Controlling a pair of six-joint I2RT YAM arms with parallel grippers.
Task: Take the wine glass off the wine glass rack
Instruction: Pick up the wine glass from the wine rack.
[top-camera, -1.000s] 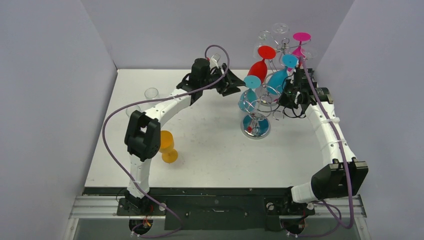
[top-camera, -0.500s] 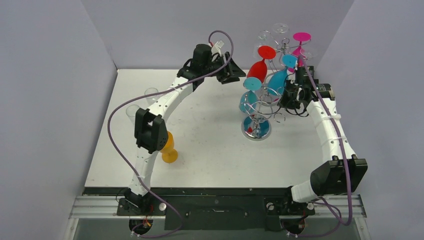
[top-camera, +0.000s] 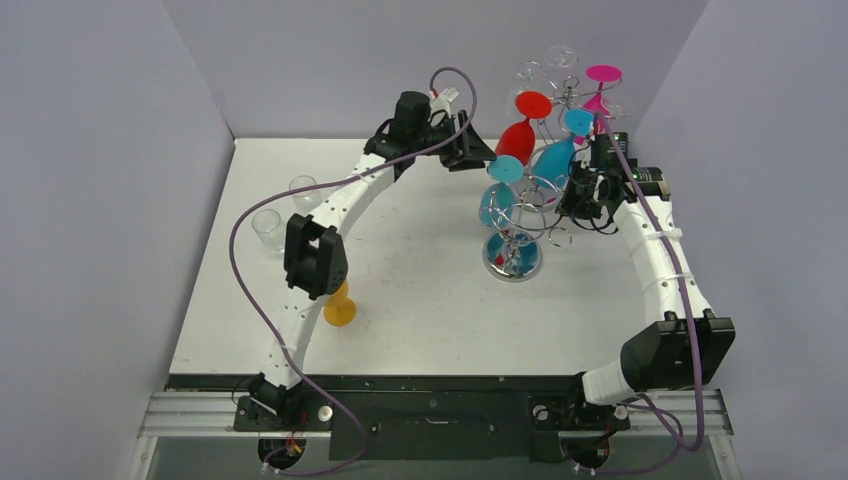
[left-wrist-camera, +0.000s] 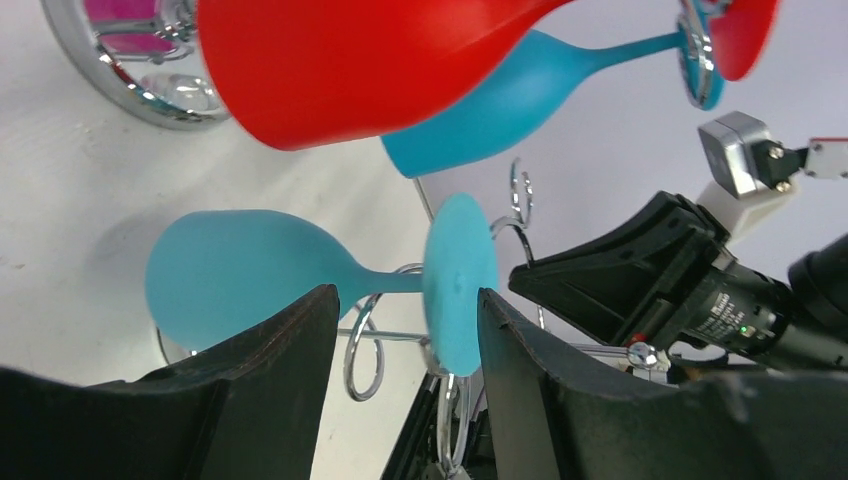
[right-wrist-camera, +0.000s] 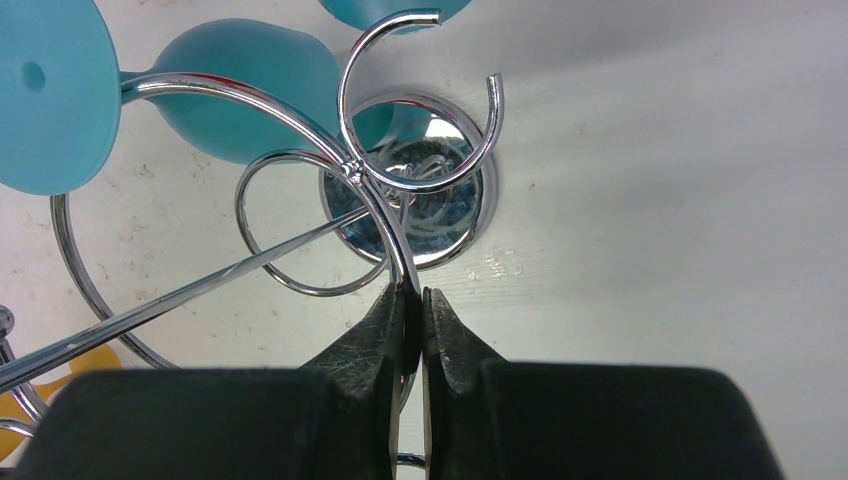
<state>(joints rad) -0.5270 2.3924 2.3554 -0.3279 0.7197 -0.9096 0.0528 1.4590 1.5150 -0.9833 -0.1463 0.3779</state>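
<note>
Fig.: teal wine glass (left-wrist-camera: 240, 272) hangs bowl-down on rack (top-camera: 512, 262) | L gripper (left-wrist-camera: 405, 300) open, empty, near stem | R gripper (right-wrist-camera: 413, 298) pinches rack wire | glass prob. light, slick, brittle: grip stem, lift foot clear

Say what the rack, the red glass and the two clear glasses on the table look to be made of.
The rack: bent metal wire with a chrome finish; it mirrors its surroundings. The red glass: opaque, matte, even colour; likely plastic or coated glass, the look leaves it open. The clear glasses: transparent; glass or clear plastic, too small to tell.
</note>
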